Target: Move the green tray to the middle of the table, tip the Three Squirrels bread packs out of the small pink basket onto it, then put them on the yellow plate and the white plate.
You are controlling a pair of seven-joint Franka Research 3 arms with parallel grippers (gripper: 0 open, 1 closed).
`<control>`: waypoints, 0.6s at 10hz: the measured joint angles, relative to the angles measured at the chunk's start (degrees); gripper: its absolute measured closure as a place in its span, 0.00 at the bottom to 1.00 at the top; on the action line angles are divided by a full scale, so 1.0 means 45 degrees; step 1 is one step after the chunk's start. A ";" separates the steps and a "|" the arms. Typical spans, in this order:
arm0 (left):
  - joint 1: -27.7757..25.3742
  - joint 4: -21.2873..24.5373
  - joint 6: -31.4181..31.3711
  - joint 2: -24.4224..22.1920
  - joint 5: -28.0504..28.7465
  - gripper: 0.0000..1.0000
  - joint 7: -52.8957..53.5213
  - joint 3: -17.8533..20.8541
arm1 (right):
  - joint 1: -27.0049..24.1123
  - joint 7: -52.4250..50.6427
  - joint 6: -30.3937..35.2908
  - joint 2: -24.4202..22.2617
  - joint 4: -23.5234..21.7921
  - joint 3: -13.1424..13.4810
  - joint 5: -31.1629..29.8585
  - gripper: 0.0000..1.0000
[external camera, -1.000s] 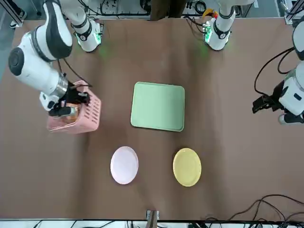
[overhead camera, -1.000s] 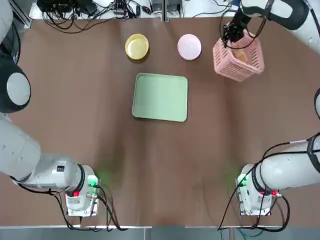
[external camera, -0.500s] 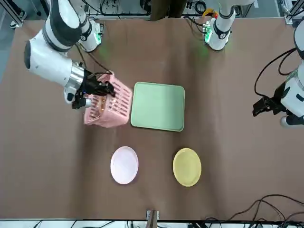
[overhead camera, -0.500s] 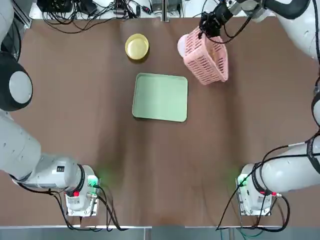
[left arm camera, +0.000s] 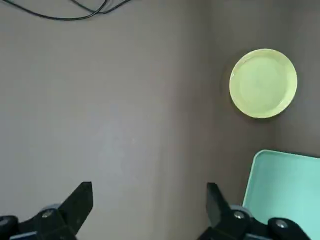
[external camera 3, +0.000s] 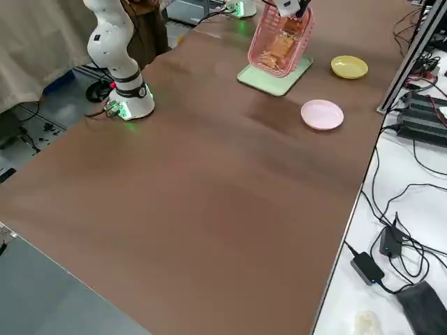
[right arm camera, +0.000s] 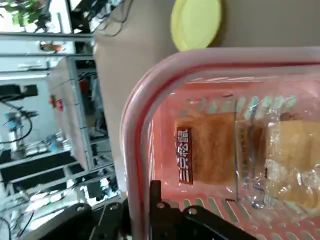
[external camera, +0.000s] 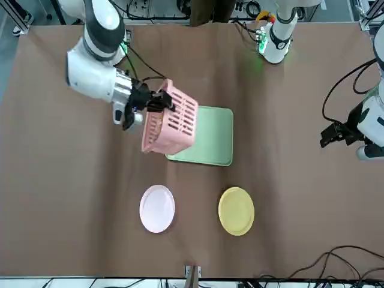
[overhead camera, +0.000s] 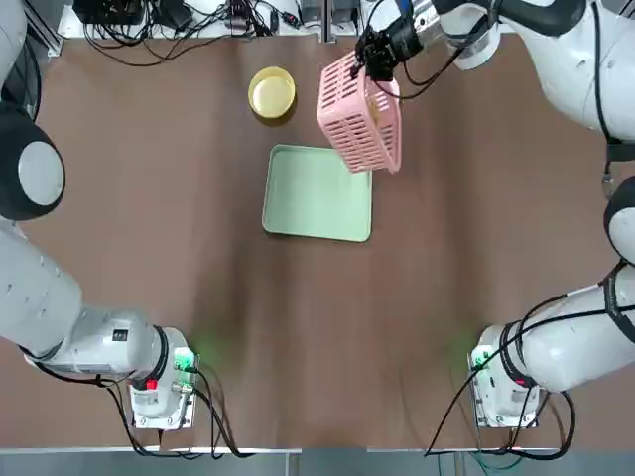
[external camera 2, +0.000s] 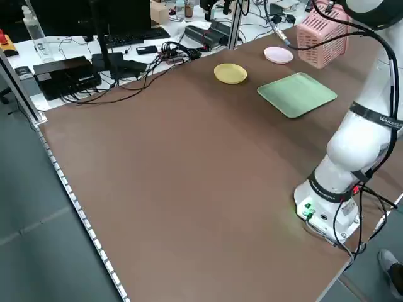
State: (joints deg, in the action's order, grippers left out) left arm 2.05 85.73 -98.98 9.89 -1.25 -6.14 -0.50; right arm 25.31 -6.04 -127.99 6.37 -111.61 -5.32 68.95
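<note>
Pink basket (external camera: 170, 125) held tilted above the green tray's (external camera: 207, 144) edge.
Right fingers (external camera: 157, 101) clamp its rim, bread packs (right arm camera: 235, 159) inside; left fingers (left arm camera: 145, 200) wide, empty. Centre over tray before tipping further.

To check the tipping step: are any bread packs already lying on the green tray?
No, the green tray is bare; the bread packs sit inside the small pink basket.

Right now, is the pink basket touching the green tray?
Apart. The left side view shows the basket held well above the table by the right gripper, clear of the tray.
</note>
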 joint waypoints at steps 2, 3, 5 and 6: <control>-0.0015 -0.0006 0.0000 0.0000 0.0000 0.00 0.0000 0.0003 | 0.0741 -0.2063 -0.1040 0.0591 0.0001 0.0003 0.2539 0.93; -0.0022 -0.0013 0.0000 0.0006 0.0000 0.00 0.0000 0.0005 | 0.1224 -0.3093 -0.1455 0.0795 -0.0001 0.0001 0.3822 0.93; 0.0072 -0.0006 0.0002 0.0204 0.0000 0.00 -0.0018 -0.0037 | 0.1785 -0.5093 -0.1622 0.1243 0.0007 0.0001 0.6077 0.93; 0.0161 -0.0006 0.0001 0.0386 0.0000 0.00 -0.0152 -0.0061 | 0.1957 -0.5880 -0.1623 0.1478 0.0040 0.0007 0.7049 0.93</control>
State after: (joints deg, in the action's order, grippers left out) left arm 2.78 85.71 -98.98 11.63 -1.25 -6.83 -0.78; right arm 34.12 -32.50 -135.30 13.02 -111.43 -5.29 100.67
